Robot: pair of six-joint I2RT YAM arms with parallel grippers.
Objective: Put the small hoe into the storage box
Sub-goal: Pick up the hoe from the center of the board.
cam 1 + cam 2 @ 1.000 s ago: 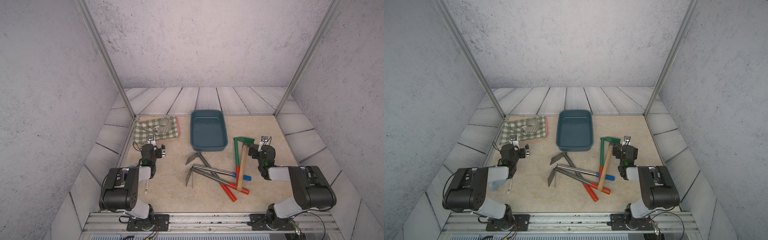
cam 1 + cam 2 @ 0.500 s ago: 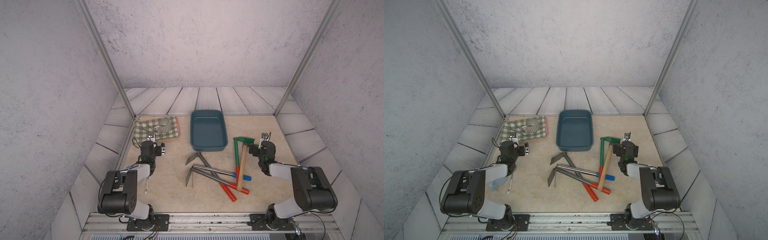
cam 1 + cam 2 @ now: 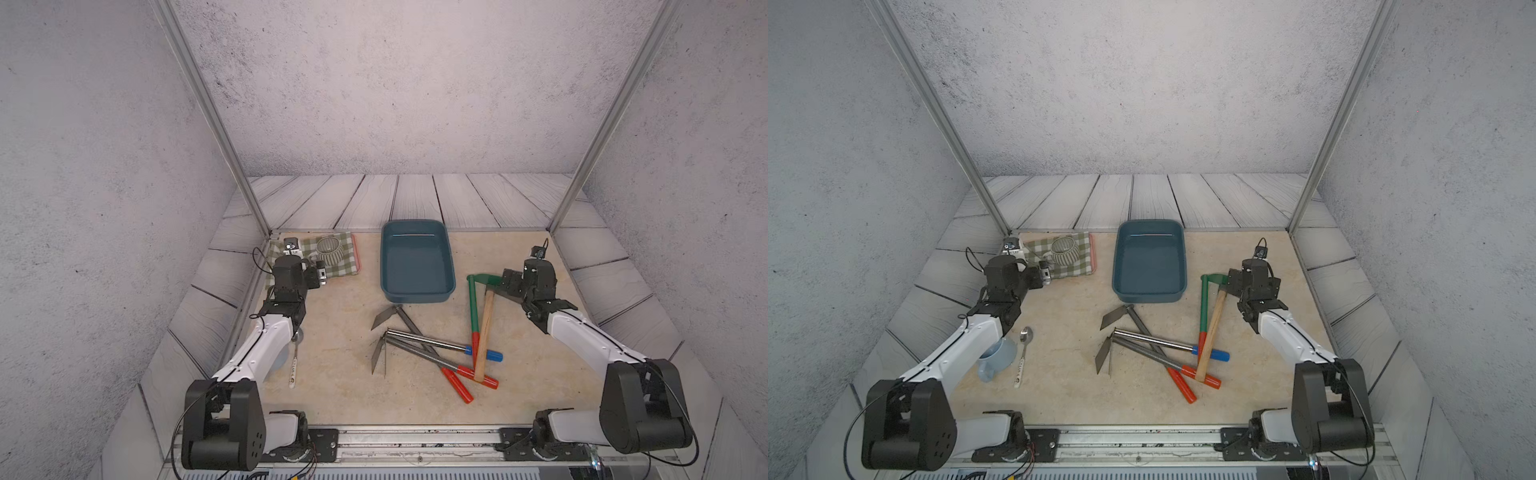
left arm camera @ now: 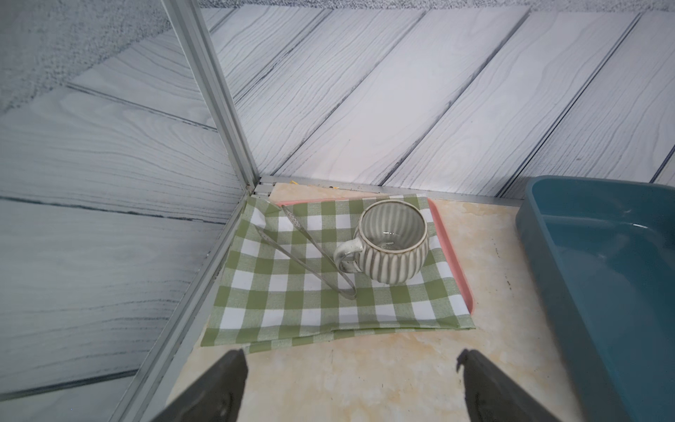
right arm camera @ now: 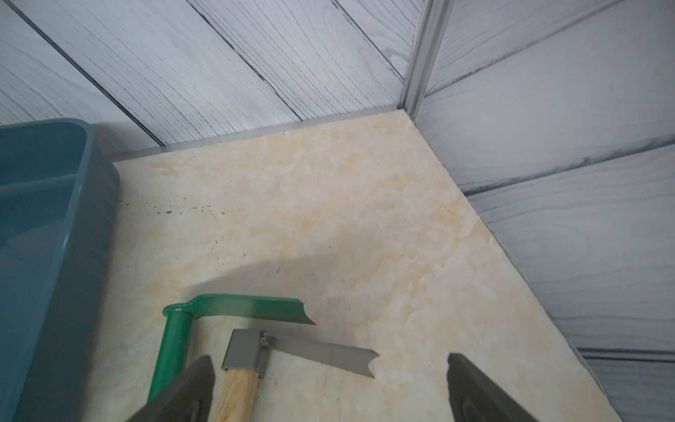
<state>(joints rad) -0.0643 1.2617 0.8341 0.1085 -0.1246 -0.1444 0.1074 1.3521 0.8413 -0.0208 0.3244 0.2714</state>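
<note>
Storage box (image 3: pixel 417 296) sits empty at the far middle of the worktop (image 3: pixel 332 395), its long axis running away from the robot. Small hoe (image 3: pixel 483 336) is judged to be the wooden-handled one with the grey blade, though a green hoe (image 3: pixel 472 307) of similar length leaves some doubt. It lies on the worktop outside the box, just off the box's near right corner. Its long axis runs near-to-far with a slight lean: head at the far end, blade pointing to the robot's right, butt resting across the grips of the longer hoes. Right gripper (image 5: pixel 328 360) is spread wide and holds nothing. It hangs over that head, which shows between its fingers in the right wrist view, so the handle trails back toward the robot's base and the box lies to the gripper's left. Neither finger touches the blade. Right arm (image 3: pixel 582 336) is plainly the nearer. Left gripper (image 4: pixel 350 352) is likewise spread and empty, well apart from every hoe, beside the checked cloth (image 4: pixel 328 310). Count:
- one box
- five hoes: three steel-shafted hoes (image 3: pixel 428 341) crossed in a heap (two red grips, one blue), the green hoe just beside the small hoe on the box side, and the small hoe itself
- one checked cloth over one pink tray (image 4: pixel 453 263)
- two cups: a striped mug (image 4: pixel 391 248) on the cloth and a blue cup (image 3: pixel 994 361)
- one pair of tongs (image 4: pixel 310 252)
- one spoon (image 3: pixel 1022 357)
</note>
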